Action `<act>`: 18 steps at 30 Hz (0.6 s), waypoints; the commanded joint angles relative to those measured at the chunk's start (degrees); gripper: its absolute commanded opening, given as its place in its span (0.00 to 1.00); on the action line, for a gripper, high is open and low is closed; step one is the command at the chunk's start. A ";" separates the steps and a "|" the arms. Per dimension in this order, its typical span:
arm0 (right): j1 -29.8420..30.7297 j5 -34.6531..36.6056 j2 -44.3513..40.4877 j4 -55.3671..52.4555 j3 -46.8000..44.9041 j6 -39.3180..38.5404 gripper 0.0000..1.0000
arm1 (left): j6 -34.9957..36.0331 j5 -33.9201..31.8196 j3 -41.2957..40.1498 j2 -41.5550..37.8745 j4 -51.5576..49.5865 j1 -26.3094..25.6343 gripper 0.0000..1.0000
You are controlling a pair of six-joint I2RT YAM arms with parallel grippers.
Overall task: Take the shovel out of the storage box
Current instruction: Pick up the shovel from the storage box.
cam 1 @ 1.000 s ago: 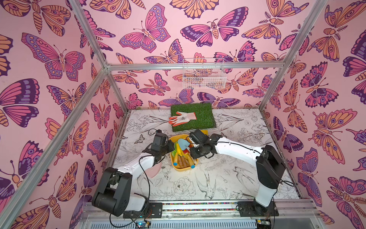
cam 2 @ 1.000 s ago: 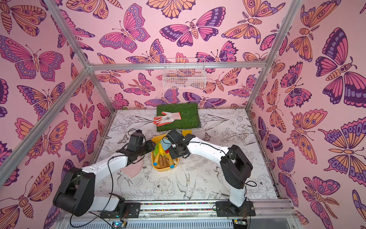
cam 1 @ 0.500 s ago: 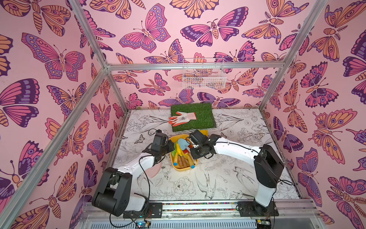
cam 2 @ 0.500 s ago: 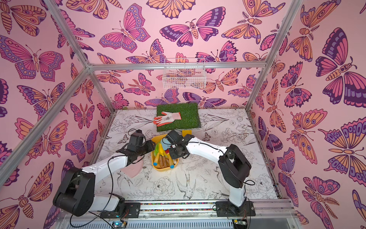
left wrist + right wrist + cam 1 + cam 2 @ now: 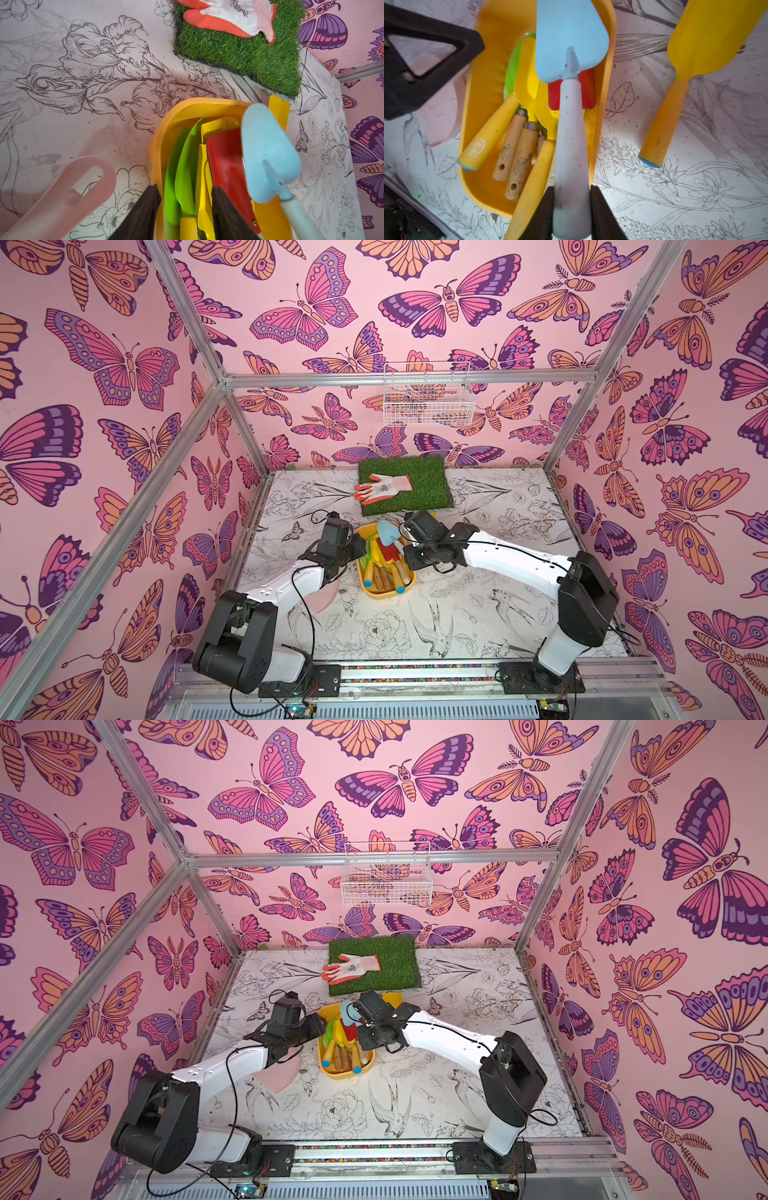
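Gripping blue shovel point(image 5: 571, 41) handle: R claw point(image 5: 572, 199), clear in wrist cam only.

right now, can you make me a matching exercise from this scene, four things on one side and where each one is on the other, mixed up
Things:
1. light blue shovel
2. glove
3. loose yellow shovel
4. wire basket

Places:
A. hanging on the back wall
B. on the table beside the storage box
C. clamped in the right gripper
D. lying on the grass mat

Pairs: 1-C, 2-D, 3-B, 4-A
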 commanded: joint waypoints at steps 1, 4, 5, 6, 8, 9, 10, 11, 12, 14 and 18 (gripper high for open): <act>0.28 2.88 -5.11 4.05 -2.00 2.57 0.15 | 0.40 3.01 0.11 0.86 -0.97 -0.20 0.47; 0.19 5.79 -9.67 5.80 -4.62 4.52 0.15 | 0.38 3.02 0.17 0.89 -0.93 -0.20 0.48; 0.11 6.91 -11.14 6.67 -5.79 5.11 0.16 | 0.40 3.06 0.13 0.85 -0.92 -0.20 0.48; 0.14 8.13 -12.61 7.62 -7.00 5.55 0.17 | 0.40 3.10 0.11 0.82 -0.93 -0.20 0.48; -0.03 10.98 -15.41 9.34 -9.63 7.09 0.17 | 0.40 3.11 0.12 0.78 -0.94 -0.20 0.47; -0.07 13.29 -16.99 10.50 -10.98 8.12 0.17 | 0.40 3.07 0.16 0.78 -0.92 -0.20 0.48; -0.15 14.75 -18.32 11.82 -12.50 8.89 0.18 | 0.40 3.08 0.16 0.80 -0.92 -0.20 0.48; -0.39 15.93 -19.83 13.10 -14.30 9.62 0.18 | 0.40 3.10 0.11 0.79 -0.93 -0.20 0.47; -0.81 16.62 -21.26 14.18 -15.99 10.31 0.18 | 0.40 3.11 0.11 0.77 -0.92 -0.20 0.48; -2.32 17.07 -23.48 15.02 -18.36 12.09 0.18 | 0.40 3.09 0.11 0.75 -0.95 -0.20 0.47; -6.09 15.69 -26.54 15.22 -22.23 16.47 0.17 | 0.40 3.11 0.18 0.84 -0.92 -0.20 0.48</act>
